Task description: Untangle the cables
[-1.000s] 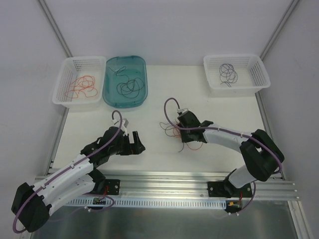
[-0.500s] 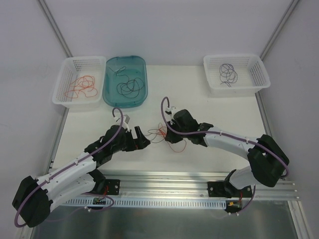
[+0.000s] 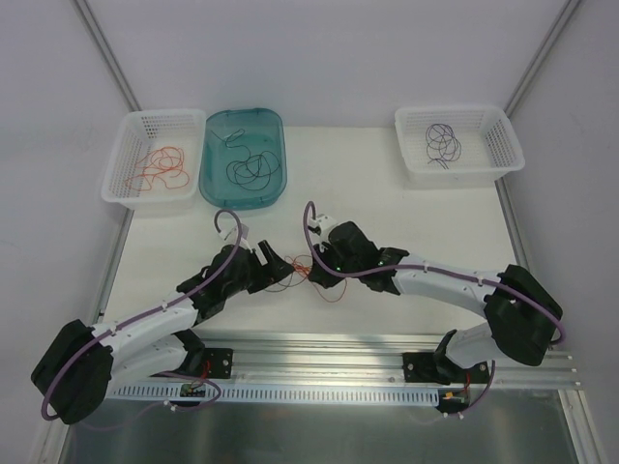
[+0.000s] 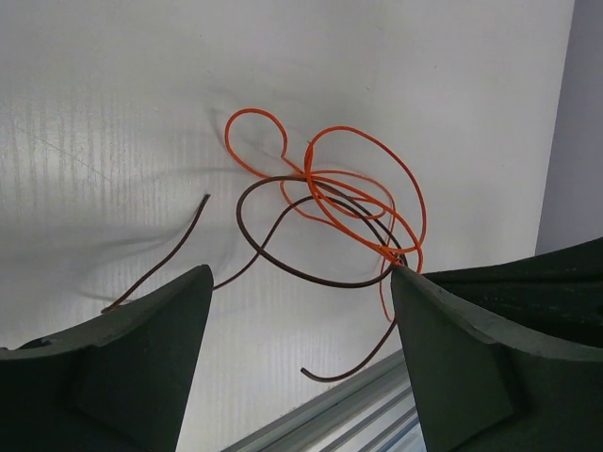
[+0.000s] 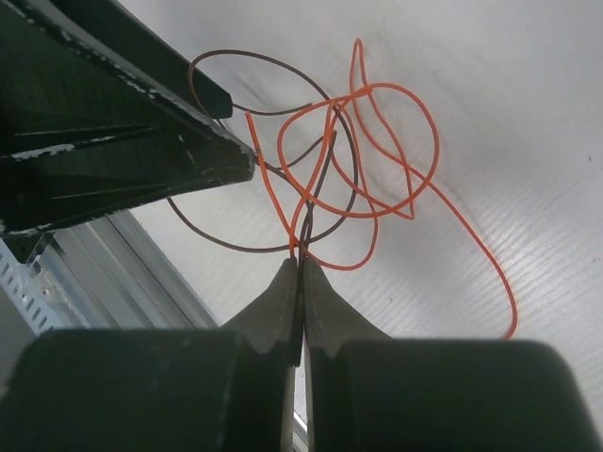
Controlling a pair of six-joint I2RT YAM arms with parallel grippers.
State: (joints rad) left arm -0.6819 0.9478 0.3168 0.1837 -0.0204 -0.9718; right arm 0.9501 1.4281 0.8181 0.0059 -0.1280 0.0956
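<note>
Obs. Loose tangle (image 3: 308, 274) is held up off the table (image 3: 406, 208) at about 6 o'clock in the top view, near the near edge, between the two arms. It is an orange cable (image 4: 325, 179) looped several times through a dark cable (image 4: 238, 212). Ends of the dark strand trail free toward 7 o'clock in the left wrist view.

Right pincer (image 5: 300, 264): fingers pressed together, pinching the tangle where an orange and a dark strand run into the tips. I cannot tell whether both are truly clamped.

Left pincer (image 4: 300, 282): spread, nothing between the fingers, tangle just ahead at 12 o'clock of its own view.

Judgement, step in hand: second grip, then separate.
- Left should take the dark cable only, on the bare arc at 9 o'clock of the knot, clear of orange.
- Close fully before any pull; the wire is hair-thin and likely to slip.
- Draw apart slowly and low, so loops slide out rather than cinch.

Sorted strands sit in the white basket (image 3: 121, 159) at 10 o'clock, teal tray (image 3: 211, 145) at 11 and second basket (image 3: 503, 145) at 2.

Writing: none legible on any surface.
</note>
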